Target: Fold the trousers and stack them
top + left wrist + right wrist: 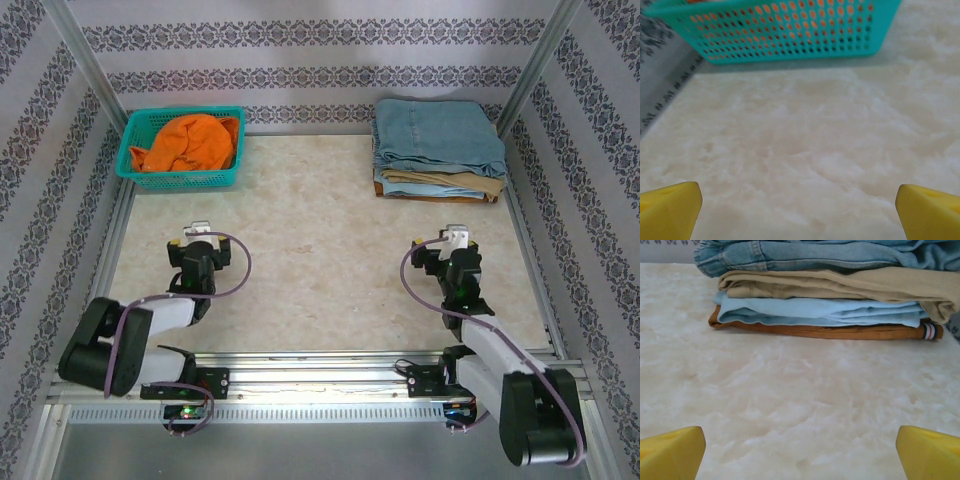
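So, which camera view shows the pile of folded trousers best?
The right wrist view: it faces the pile from the side, so each layer shows: jeans, tan trousers, light-blue garment, brown garment. The top external view looks down and shows mostly the jeans' top face.

No readable text, labels, brands, numbers or signs on anything in view.

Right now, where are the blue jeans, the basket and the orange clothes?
blue jeans (440,135): top external view, middle of the folded top.
basket (180,179): top external view, its near wall.
orange clothes (190,142): top external view, the bunched middle.
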{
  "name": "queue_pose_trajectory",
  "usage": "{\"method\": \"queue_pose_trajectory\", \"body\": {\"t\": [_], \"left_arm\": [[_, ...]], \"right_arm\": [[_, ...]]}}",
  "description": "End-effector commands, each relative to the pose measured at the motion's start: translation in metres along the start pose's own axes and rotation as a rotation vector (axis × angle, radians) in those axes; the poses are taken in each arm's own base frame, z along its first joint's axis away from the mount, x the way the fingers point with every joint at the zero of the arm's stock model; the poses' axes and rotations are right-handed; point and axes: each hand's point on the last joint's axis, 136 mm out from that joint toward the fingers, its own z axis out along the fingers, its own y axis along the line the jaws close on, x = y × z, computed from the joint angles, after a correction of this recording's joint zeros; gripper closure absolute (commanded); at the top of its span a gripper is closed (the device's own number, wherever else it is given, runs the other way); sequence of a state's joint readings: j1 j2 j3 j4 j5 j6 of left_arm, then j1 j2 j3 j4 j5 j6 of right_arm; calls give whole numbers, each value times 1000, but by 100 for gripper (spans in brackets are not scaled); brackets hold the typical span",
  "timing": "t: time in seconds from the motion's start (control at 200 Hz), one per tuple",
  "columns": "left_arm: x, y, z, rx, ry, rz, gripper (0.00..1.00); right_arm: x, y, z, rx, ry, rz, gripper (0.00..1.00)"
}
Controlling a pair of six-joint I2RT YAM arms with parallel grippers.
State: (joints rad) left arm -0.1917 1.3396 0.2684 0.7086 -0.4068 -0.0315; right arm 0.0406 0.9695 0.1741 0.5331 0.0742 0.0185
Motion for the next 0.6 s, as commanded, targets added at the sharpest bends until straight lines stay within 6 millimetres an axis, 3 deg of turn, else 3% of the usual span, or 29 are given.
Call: {"method": "queue_pose_trajectory", "body": {"t": [0.0, 0.12, 0.25, 0.435, 0.595], "left_arm": [[-48, -13, 10, 71, -134, -5, 0], [-46, -9, 18, 68, -170, -3, 0], [-27, -4, 28, 83, -175, -57, 0], [-28, -3, 42, 74, -135, -59, 0], [-25, 2, 48, 92, -91, -97, 0]], "right_arm": [[-36, -6, 6, -16, -167, 74, 2], [-30, -7, 20, -25, -158, 118, 2], [-34, -9, 31, -22, -154, 87, 2], [-15, -18, 50, 5, -156, 123, 2], [-13, -22, 55, 25, -129, 136, 2]]}}
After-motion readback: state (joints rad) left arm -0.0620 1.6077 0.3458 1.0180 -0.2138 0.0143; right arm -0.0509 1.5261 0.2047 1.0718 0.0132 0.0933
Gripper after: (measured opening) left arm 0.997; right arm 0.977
